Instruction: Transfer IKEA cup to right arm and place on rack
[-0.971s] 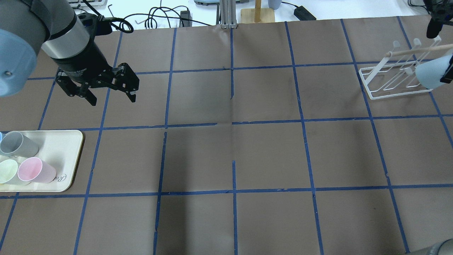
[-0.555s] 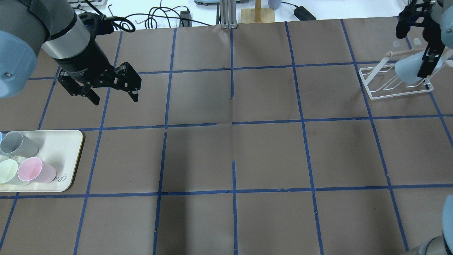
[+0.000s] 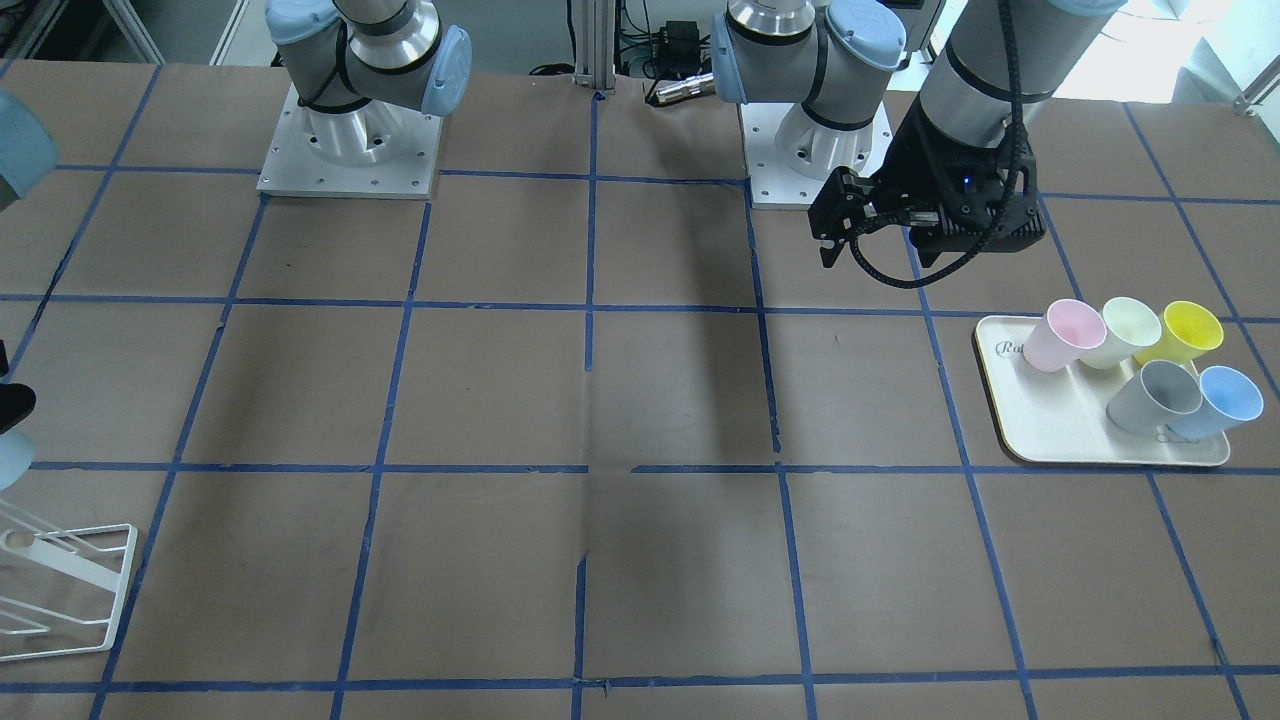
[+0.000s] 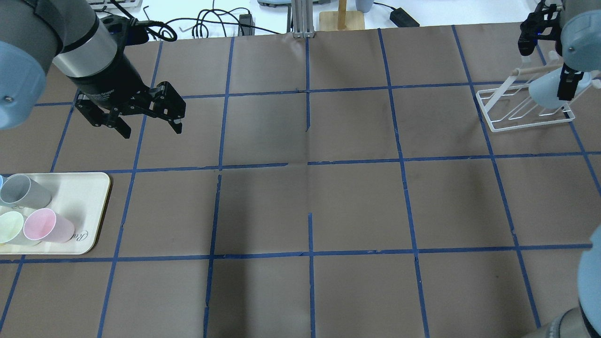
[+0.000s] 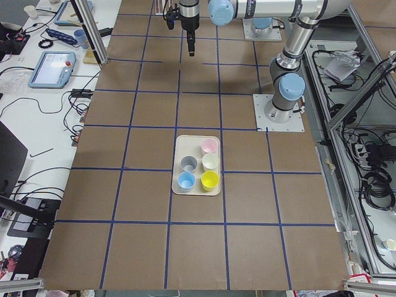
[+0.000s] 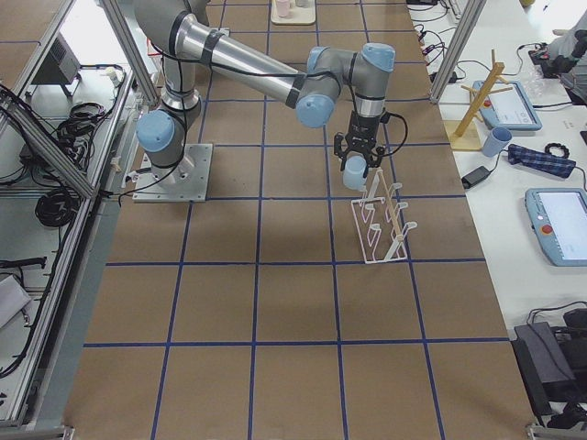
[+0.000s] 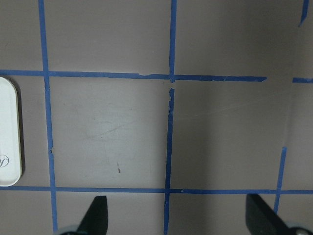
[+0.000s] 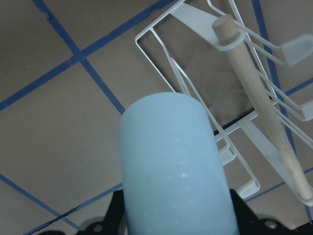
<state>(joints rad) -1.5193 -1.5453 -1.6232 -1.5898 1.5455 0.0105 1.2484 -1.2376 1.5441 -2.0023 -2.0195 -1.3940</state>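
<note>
The pale blue IKEA cup [image 4: 542, 94] is gripped in my right gripper [image 6: 357, 163], which is shut on it. It hangs tilted just over the white wire rack [image 4: 504, 110] at the far right. In the right wrist view the cup [image 8: 171, 147] fills the middle, with the rack's wires [image 8: 161, 63] and wooden rod [image 8: 259, 112] behind it. I cannot tell if the cup touches a peg. My left gripper [image 4: 150, 131] is open and empty above the table at the left, and its fingertips [image 7: 95, 215] show over bare mat.
A cream tray [image 4: 89, 206] at the front left holds a grey cup [image 4: 26, 190], a pink cup [image 4: 47, 227] and a pale green cup [image 4: 11, 227]. The front-facing view also shows a yellow cup [image 3: 1185, 333] and a second blue cup [image 3: 1215, 400] on it. Cables lie beyond the table's far edge.
My right gripper has carried the cup a little leftward over the rack, and is still moving. My left gripper has stayed open in place.
</note>
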